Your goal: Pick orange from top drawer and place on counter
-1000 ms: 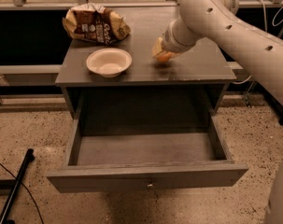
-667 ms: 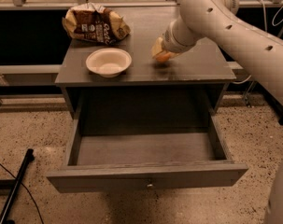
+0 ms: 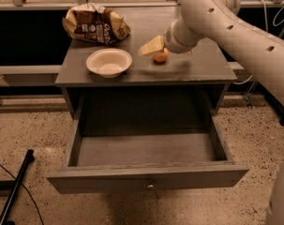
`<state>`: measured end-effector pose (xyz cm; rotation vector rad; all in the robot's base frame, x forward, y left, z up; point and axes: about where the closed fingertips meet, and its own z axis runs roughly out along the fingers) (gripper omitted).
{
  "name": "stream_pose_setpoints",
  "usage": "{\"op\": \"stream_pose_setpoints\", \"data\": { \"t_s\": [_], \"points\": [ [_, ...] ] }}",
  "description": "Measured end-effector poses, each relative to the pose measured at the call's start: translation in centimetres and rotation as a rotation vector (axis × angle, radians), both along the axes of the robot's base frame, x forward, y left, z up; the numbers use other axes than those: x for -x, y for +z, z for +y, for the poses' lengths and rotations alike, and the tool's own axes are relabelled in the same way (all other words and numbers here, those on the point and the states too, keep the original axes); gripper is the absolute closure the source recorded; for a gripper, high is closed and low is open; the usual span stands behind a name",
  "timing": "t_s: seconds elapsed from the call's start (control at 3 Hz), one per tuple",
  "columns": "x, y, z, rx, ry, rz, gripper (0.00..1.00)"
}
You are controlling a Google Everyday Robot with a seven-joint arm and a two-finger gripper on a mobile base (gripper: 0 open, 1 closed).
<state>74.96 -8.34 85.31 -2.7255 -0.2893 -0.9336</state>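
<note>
The orange sits on the counter, right of the middle. My gripper hangs right over it at the end of the white arm that comes in from the upper right. It is open: one pale finger sticks out to the left, off the fruit, and the other is hidden behind the wrist. The top drawer is pulled wide open below the counter, and its grey inside holds nothing that I can see.
A white bowl stands on the counter left of the orange. A brown snack bag lies at the back left. A black pole lies on the speckled floor at the lower left. The open drawer juts out in front.
The finger has swung out to the left, away from the orange, which now rests on the counter. The arm has shifted slightly.
</note>
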Motion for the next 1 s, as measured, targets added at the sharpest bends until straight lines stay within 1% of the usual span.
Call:
{"op": "stream_pose_setpoints", "data": {
  "t_s": [0.33,0.67,1.0],
  "points": [
    [-0.3,0.7,0.2,-0.008,0.003,0.009,0.00],
    [-1.2,4.7,-0.7,-0.091,-0.071,-0.010,0.00],
    [-2.3,9.8,-2.5,-0.255,-0.199,-0.040,0.00]
  ]
}}
